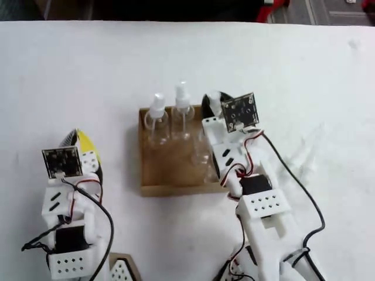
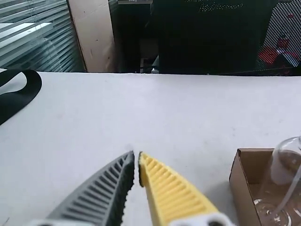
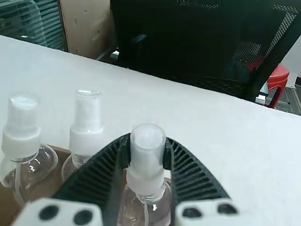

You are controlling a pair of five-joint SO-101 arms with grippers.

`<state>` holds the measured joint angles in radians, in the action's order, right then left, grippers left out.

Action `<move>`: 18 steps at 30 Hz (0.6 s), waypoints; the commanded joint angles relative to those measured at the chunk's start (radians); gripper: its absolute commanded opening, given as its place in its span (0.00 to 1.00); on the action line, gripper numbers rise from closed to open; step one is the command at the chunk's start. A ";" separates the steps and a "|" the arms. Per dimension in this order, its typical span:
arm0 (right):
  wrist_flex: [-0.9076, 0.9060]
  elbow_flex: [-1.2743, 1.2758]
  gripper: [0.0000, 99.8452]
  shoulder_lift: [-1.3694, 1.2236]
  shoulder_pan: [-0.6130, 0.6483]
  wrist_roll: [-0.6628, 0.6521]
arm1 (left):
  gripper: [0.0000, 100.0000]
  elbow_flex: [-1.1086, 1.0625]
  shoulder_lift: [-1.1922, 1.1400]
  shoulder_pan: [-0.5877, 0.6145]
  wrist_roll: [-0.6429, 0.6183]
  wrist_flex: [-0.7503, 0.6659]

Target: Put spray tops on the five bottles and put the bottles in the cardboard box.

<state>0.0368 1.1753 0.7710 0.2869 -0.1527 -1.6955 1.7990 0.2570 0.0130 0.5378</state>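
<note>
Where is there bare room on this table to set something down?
Widest free patch: the table beyond the cardboard box. The box's near half looks bare. Crowded: the box's far row, two bottles plus a third bottle in the right gripper.

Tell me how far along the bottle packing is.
Done: two capped bottles stand in the cardboard box. In hand: the right arm's jaws are shut on the spray top of a third bottle, at the box's right side. Left: releasing it, then two more, which I can't make out clearly. The left arm's jaws are shut, beside the box.
</note>
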 commanded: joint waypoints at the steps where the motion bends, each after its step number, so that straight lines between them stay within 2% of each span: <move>1: 0.021 -0.008 0.02 0.001 0.002 0.006 | 0.02 0.003 0.008 -0.013 0.014 -0.021; 18: 0.022 -0.014 0.02 0.001 -0.002 0.006 | 0.02 0.003 0.007 -0.015 0.015 -0.021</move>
<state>0.0368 1.1784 0.7725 0.2869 -0.1527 -1.6955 1.7990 0.2524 0.0192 0.5378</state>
